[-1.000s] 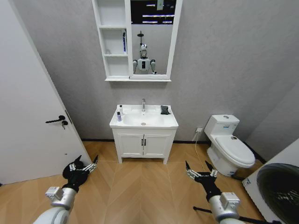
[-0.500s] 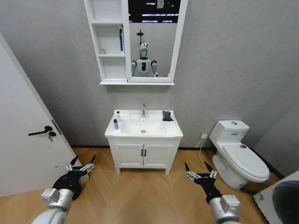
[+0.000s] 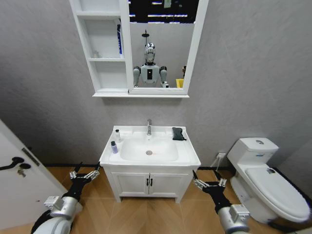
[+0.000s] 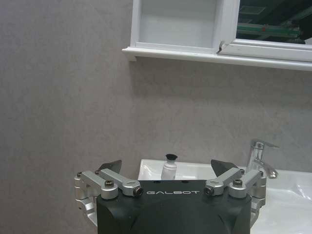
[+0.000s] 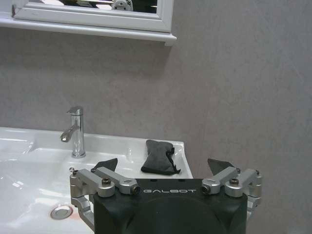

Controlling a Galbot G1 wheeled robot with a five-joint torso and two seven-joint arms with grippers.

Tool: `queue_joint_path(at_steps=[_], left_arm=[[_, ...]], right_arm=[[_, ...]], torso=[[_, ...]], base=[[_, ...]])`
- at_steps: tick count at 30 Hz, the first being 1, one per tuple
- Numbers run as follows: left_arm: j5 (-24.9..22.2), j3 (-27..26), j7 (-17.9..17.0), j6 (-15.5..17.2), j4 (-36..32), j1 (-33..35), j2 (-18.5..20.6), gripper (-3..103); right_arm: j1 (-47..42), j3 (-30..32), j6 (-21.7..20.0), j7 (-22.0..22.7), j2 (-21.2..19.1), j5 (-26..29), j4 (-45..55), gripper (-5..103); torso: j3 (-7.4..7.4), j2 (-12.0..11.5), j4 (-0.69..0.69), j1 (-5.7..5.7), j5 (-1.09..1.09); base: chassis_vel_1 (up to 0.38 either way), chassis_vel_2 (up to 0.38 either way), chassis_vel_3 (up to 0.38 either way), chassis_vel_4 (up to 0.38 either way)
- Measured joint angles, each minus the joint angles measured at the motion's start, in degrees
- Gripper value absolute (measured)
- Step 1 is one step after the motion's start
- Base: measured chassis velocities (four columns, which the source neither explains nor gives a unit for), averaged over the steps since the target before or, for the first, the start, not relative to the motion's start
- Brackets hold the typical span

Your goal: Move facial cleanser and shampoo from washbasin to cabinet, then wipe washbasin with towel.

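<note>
The white washbasin with its chrome tap stands straight ahead. On its left rim stand a white bottle with a black cap and a shorter purple bottle; I cannot tell which is the facial cleanser and which the shampoo. The dark towel lies crumpled on the back right corner. Above hangs the white cabinet with shelf niches and a mirror. My left gripper and right gripper hang low in front of the basin, both open and holding nothing. The white bottle stands beyond the open left gripper; the towel lies beyond the open right gripper.
A white toilet stands to the right of the basin. A white door with a black handle is at the left. A two-door floor cupboard sits under the basin. A blue item stands in a cabinet niche.
The whole picture has shifted: the camera has come closer to the washbasin, which now looms larger. Both grippers stay open and low in front.
</note>
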Motion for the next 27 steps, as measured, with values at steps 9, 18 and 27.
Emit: queue_joint_path(at_steps=[9, 18, 27], left_arm=[[0.8, 0.4, -1.1, -0.5, 0.5, 0.0, -0.6, 100], [3.4, 1.4, -2.8, -1.1, 1.5, -0.8, -1.3, 100], [4.8, 4.0, -3.9, -2.8, 7.5, -4.1, -0.6, 100]], right_arm=[[0.3, 0.1, 0.7, 0.5, 0.1, 0.0, -0.6, 100], [0.9, 0.1, 0.7, 0.7, 0.2, 0.0, -0.4, 100], [1.9, 0.9, 0.1, 1.7, 1.1, 1.5, 1.4, 100]], torso=[[0.04, 0.0, 0.01, 0.09, 0.04], [0.0, 0.0, 0.05, -0.06, 0.03], [0.02, 0.0, 0.04, 0.05, 0.04]], base=[[-0.236, 0.225, 0.178, -0.187], [0.014, -0.019, -0.026, 0.026], [0.01, -0.015, -0.011, 0.006]])
